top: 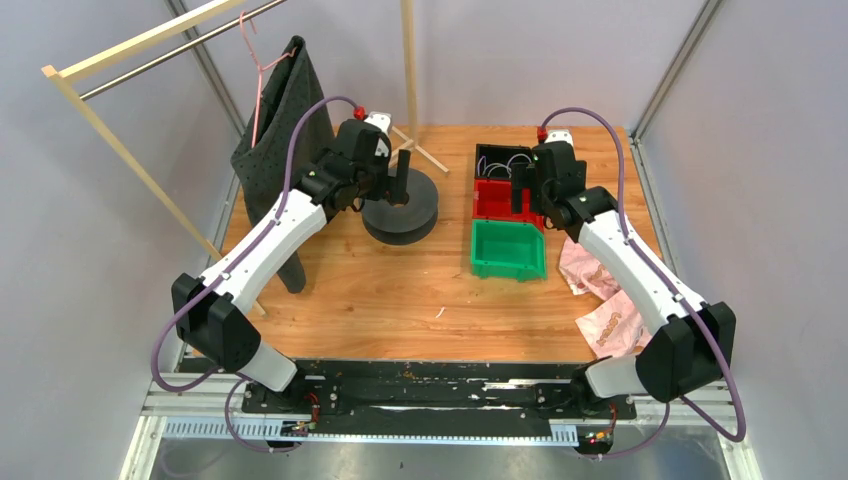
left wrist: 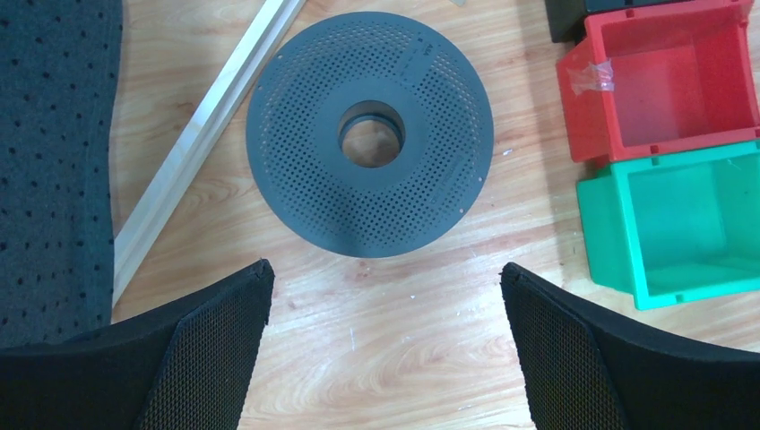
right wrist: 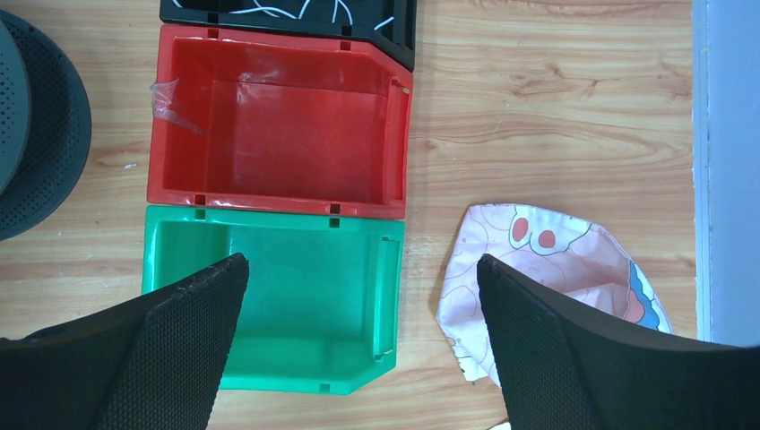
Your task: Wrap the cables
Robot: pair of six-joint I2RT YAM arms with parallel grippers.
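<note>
on a wooden table (top: 400,300), every place below is given against the red bin (right wrist: 287,134), which sits toward the far right of the board. well to the left of the red bin, a wooden rack (top: 120,150) carries a hanging dark dotted felt cloth (top: 270,130). between that cloth and the red bin a round dark grey perforated spool (left wrist: 369,134) lies flat, with a hole through its middle. touching the red bin's near side is a green bin (right wrist: 314,287), empty. touching its far side is a black bin (right wrist: 394,40). to the right of the red bin, and nearer the arms, lie pink patterned bags (right wrist: 547,260). the red bin holds only a scrap of clear tape (right wrist: 170,94) on its left wall.

the cables (right wrist: 296,11), thin white wires in loose loops, lie inside the black bin just beyond the red bin.

the left gripper (left wrist: 385,269) hovers left of the red bin, over the spool, its fingers spread wide and empty. the right gripper (right wrist: 360,260) hovers above the red bin's near side, fingers equally wide, holding nothing.

no wire has been lifted, so the wrapping seems not to have begun, and the step in hand looks like the reach for a cable. the next move probably calls for the right gripper to pass beyond the red bin, sink between the black bin's walls and pinch one limp strand.
</note>
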